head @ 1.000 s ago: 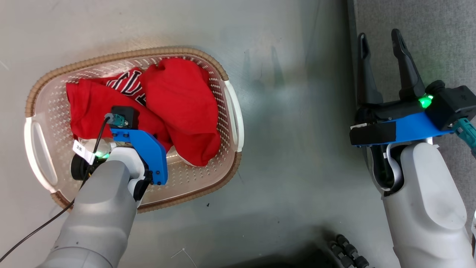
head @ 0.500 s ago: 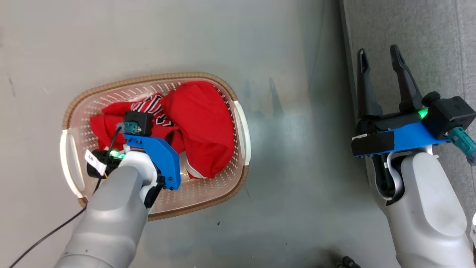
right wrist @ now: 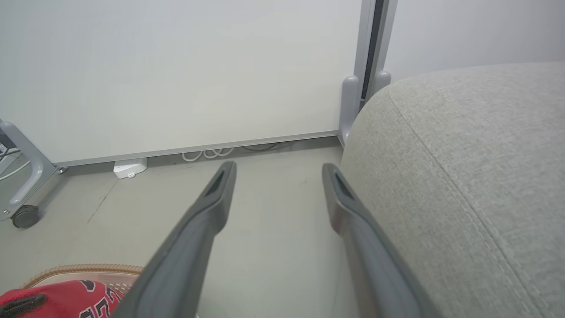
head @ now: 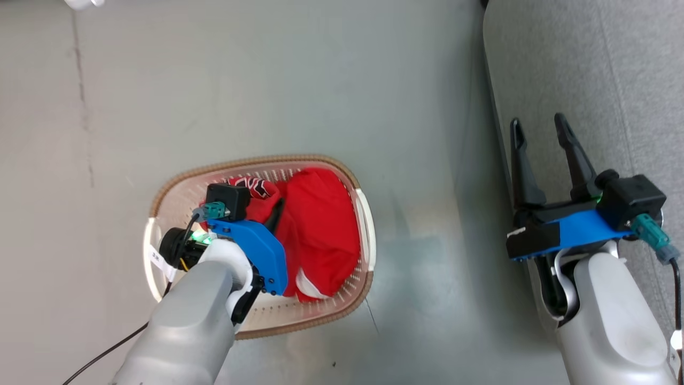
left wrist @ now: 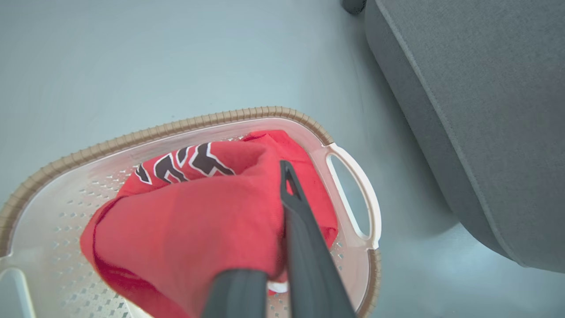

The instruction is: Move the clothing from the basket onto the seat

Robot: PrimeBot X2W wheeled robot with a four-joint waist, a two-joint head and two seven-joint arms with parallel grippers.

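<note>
The clothing (left wrist: pixel 198 221) carries black letters edged in white, folded so that no word can be read. The left end effector (left wrist: pixel 282 185) is clenched on a bunch of this red fabric, which lies in the basket (left wrist: pixel 176 126) on the floor (head: pixel 267 80). Its pale forearm reaches in over the basket's near rim. Farther off, the right end effector (right wrist: pixel 278 176) is spread wide and empty, its fingers pointing forward alongside the grey seat (right wrist: pixel 463 154).

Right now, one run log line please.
left hand: shut on bright red fabric clothing in cream-white perforated plastic basket | right hand: open, by grey fabric seat
</note>
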